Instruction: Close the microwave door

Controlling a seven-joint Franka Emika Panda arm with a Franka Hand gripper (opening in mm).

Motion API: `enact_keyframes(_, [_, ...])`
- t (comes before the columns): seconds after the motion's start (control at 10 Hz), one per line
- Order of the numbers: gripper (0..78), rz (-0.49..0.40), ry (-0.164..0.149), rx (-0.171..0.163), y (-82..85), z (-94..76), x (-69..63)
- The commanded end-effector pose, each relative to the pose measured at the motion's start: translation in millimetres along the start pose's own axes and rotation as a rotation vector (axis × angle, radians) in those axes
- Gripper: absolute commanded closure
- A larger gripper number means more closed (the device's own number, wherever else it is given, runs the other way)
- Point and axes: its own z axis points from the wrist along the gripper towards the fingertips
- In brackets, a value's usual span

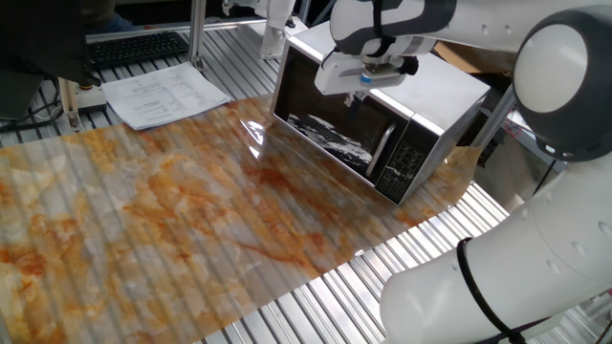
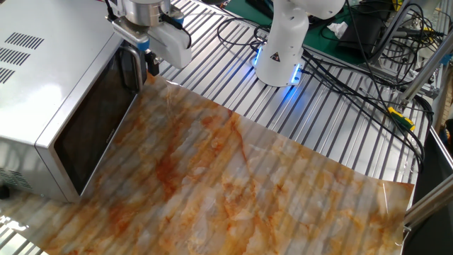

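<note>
The gripper [image 1: 356, 96] hangs just in front of the microwave door [image 1: 330, 119], up near the top edge, and the door lies flush with the microwave [image 2: 49, 85], looking shut already. The door's long axis runs sideways across the gripper's path, the handle [image 1: 384, 151] off below and towards the button panel [image 1: 409, 162]. The fingers are pressed together. Below the gripper spreads a marbled orange mat [image 1: 191, 220], bare and roomy; papers [image 1: 163, 96] lie well away.
</note>
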Motion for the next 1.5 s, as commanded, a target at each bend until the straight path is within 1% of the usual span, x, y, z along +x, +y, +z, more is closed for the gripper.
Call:
enact_keyframes(0.1, [77.6, -0.04, -0.006, -0.007, -0.4, -1.1, -0.5])
enact_keyframes(0.2, [77.6, -0.042, -0.009, -0.015, -0.4, -1.1, -0.5])
enact_keyframes(0.3, [77.6, -0.042, -0.009, -0.015, -0.4, -1.1, -0.5])
enact_keyframes(0.4, [77.6, -0.017, -0.021, -0.017, 10.8, -3.2, 0.4])
enact_keyframes(0.5, [77.6, 0.018, -0.02, -0.014, 42.3, -8.7, 5.9])
enact_keyframes(0.6, [77.6, 0.048, -0.017, -0.016, 65.8, -11.4, 12.2])
enact_keyframes(0.7, [77.6, 0.056, -0.017, -0.016, 71.2, -11.6, 13.7])
enact_keyframes(0.8, [77.6, 0.093, -0.019, -0.016, 96.6, -12.0, 22.8])
enact_keyframes(0.9, [77.6, 0.115, -0.019, -0.019, 113.5, -12.4, 31.0])
enact_keyframes(1.0, [77.6, 0.125, -0.02, -0.019, 120.2, -12.4, 34.6])
enact_keyframes(1.1, [77.6, 0.14, -0.033, -0.023, 135.8, -12.5, 43.9])
enact_keyframes(1.2, [77.6, 0.132, -0.033, -0.038, 142.6, -14.1, 49.7])
enact_keyframes(1.3, [77.6, 0.137, -0.031, -0.062, 152.3, -18.1, 56.6])
enact_keyframes(1.4, [77.6, 0.143, -0.03, -0.061, 160.2, -22.3, 59.9])
enact_keyframes(1.5, [77.6, 0.13, -0.03, -0.071, 159.7, -22.9, 60.2])
